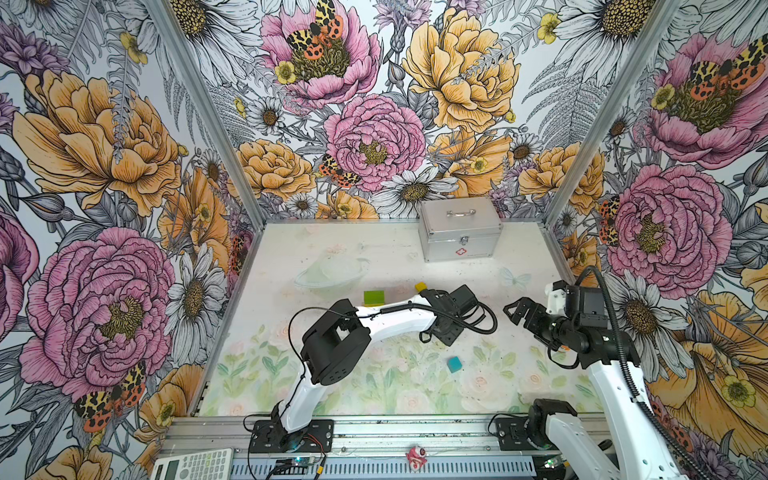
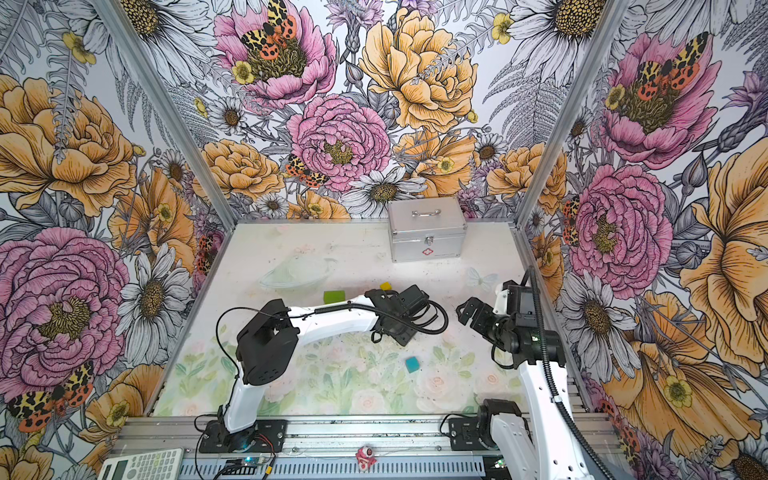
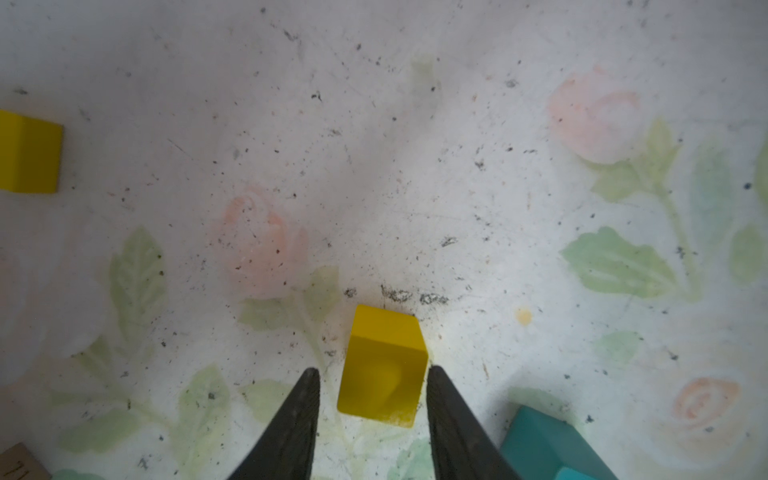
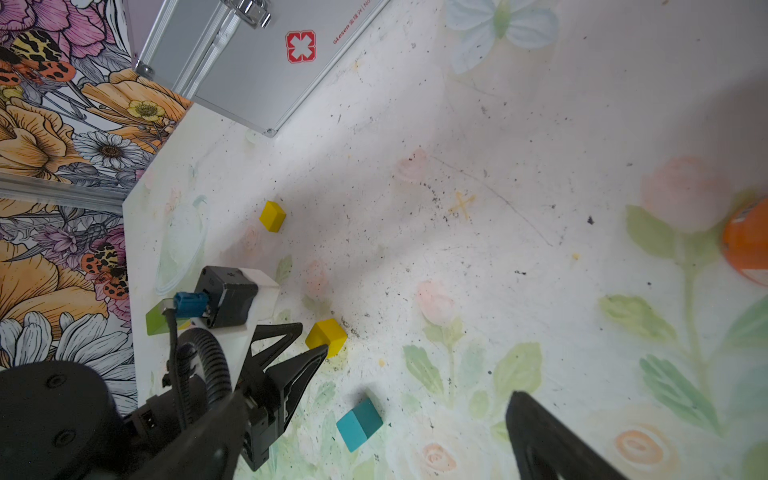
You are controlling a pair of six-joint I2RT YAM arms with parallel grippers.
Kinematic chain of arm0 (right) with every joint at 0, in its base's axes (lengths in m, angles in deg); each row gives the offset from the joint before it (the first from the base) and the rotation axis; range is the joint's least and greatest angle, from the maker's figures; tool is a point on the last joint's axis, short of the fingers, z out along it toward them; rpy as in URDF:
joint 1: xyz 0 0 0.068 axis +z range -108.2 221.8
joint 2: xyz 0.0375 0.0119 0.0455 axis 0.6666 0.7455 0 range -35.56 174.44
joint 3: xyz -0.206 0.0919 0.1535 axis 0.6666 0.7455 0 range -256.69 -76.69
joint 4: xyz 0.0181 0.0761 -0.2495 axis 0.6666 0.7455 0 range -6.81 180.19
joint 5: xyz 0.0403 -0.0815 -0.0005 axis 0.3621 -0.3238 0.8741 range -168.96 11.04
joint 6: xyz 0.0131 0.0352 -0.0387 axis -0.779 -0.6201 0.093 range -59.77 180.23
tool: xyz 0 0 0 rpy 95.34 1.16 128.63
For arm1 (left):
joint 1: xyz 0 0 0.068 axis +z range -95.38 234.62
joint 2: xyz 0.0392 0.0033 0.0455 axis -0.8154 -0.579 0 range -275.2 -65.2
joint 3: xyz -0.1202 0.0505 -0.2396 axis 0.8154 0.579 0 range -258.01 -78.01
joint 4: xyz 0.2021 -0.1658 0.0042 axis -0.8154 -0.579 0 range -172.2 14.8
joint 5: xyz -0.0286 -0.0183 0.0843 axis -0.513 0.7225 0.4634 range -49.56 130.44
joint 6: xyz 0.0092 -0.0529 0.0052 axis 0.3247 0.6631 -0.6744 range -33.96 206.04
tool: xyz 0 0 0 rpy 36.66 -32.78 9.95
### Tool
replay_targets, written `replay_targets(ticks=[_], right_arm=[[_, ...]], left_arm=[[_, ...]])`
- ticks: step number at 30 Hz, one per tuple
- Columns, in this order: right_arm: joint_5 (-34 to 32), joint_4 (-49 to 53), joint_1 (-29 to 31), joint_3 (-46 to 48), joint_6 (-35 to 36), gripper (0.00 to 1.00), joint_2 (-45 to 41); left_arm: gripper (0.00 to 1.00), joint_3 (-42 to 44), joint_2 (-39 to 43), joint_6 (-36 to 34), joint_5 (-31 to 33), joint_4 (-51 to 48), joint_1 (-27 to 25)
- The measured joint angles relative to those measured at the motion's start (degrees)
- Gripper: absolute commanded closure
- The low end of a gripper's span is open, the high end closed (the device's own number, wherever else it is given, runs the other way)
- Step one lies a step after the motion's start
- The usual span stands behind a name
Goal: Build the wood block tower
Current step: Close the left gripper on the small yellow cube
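Straddling yellow cube [image 3: 382,361], left tool [image 3: 371,369] apart | right tool [image 1: 510,311] apart | silver case [image 4: 249,70] reads "GLosen", red cross

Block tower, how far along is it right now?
Done: little shows; the green block and a corner of a brown wood block are visible, partly behind the left arm, the rest hidden. In hand: the left gripper straddles a yellow cube on the table, not clamped yet; the right gripper hangs open. Left: that cube, the second yellow cube and the teal cube all lie loose.
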State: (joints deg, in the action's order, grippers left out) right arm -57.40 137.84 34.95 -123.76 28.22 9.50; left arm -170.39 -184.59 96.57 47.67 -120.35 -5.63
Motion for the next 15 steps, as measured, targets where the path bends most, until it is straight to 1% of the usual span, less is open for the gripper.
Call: replay_targets(ticks=[6,15], right_arm=[[0.4,0.0,0.0,0.0,0.1,0.0,0.0],[0.8,0.0,0.0,0.0,0.2,0.0,0.0]], left_arm=[[0.5,0.0,0.0,0.0,0.1,-0.5,0.0],[0.47,0.0,0.0,0.0,0.4,-0.5,0.2]])
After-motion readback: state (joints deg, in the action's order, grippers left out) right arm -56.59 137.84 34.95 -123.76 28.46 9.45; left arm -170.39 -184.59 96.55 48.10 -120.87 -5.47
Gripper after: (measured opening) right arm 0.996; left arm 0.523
